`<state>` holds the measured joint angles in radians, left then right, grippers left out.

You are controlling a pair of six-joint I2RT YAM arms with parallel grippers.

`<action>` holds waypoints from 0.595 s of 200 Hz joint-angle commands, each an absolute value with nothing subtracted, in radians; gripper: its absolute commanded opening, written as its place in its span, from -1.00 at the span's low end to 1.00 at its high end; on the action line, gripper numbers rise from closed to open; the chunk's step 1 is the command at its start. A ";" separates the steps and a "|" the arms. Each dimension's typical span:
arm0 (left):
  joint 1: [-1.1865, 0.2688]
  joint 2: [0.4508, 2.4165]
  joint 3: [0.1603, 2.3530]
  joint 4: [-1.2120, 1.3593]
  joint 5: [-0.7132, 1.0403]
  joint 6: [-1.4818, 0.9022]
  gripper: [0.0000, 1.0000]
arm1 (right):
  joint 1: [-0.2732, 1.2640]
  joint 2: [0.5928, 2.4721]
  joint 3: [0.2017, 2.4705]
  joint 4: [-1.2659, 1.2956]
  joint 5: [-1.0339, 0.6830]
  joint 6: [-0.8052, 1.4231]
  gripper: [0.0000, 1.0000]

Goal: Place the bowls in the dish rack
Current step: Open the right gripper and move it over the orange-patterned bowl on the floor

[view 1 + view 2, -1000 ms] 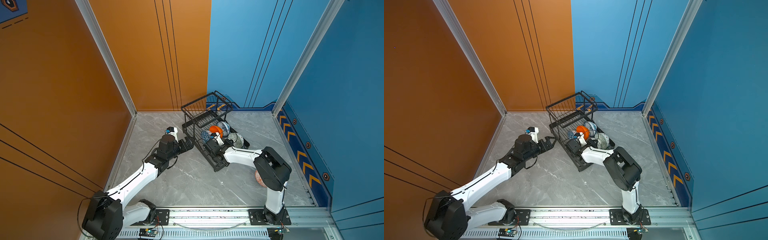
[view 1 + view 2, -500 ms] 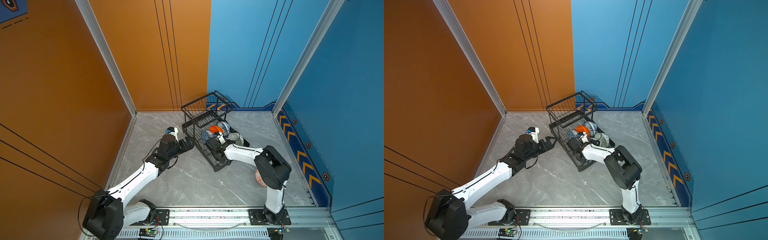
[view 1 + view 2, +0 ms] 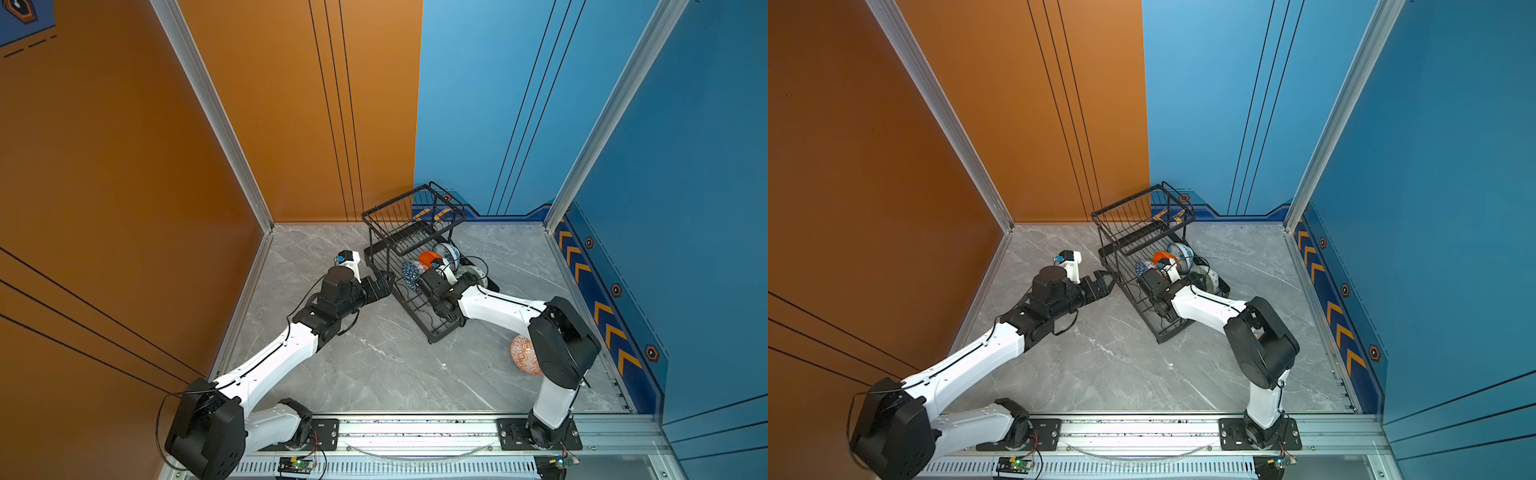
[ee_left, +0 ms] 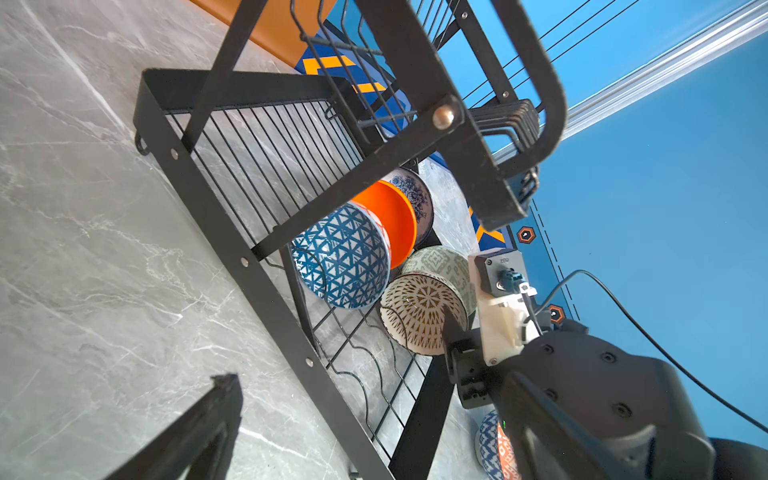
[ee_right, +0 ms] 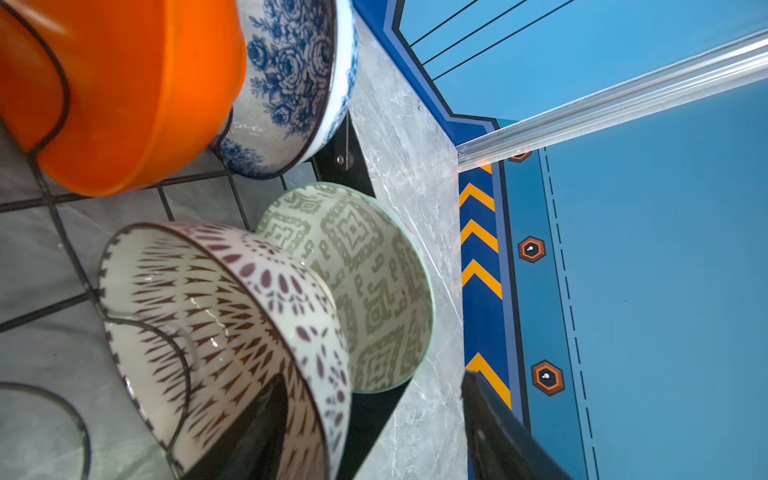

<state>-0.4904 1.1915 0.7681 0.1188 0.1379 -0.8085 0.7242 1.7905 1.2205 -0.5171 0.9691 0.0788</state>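
ok so right claw (image 5: 374, 378) spread wide, not pinching anything; one finger (image 5: 257, 428) in front of white lattice bowl (image 5: 216, 316). that bowl stands on edge in dish rack (image 4: 208, 205), middle of both top views, with green bowl (image 4: 436, 259), orange bowl (image 4: 395, 220), floral bowl (image 4: 411, 195) and blue-triangle bowl (image 4: 340, 257). red-orange bowl (image 3: 521, 355) on table (image 3: 374, 374), lower right in a top view, half behind right arm (image 3: 561, 345). left claw (image 3: 1106, 280) wide, empty, just left of rack.

Right pincer (image 5: 372, 378) newly spread astride lattice bowl (image 5: 232, 316)

Held in black wire dish rack (image 4: 232, 241) base: blue triangle-patterned bowl (image 4: 340, 257), glossy orange bowl (image 4: 397, 220), white-blue floral bowl (image 4: 415, 195); white lattice bowl (image 4: 419, 311), pale green bowl (image 4: 440, 262) at 3 o'clock. Red-orange patterned bowl (image 3: 523, 355) set on floor (image 3: 374, 365), rack's 4 o'clock.
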 commanded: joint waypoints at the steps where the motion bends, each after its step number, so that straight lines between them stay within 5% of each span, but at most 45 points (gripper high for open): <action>1: -0.503 1.196 0.798 0.088 0.107 -0.784 0.96 | 0.726 1.730 1.209 -0.545 0.903 0.095 0.59; 30: -0.511 1.177 0.799 0.060 0.084 -0.772 0.96 | 0.723 1.640 1.188 -0.547 0.844 0.124 1.00; 67: -0.559 1.163 0.833 0.020 0.033 -0.715 0.96 | 0.709 1.461 1.135 -0.567 0.762 0.204 1.00; 119: -0.692 1.250 0.943 0.000 -0.031 -0.632 0.96 | 0.459 1.157 0.965 -0.674 0.542 0.490 1.00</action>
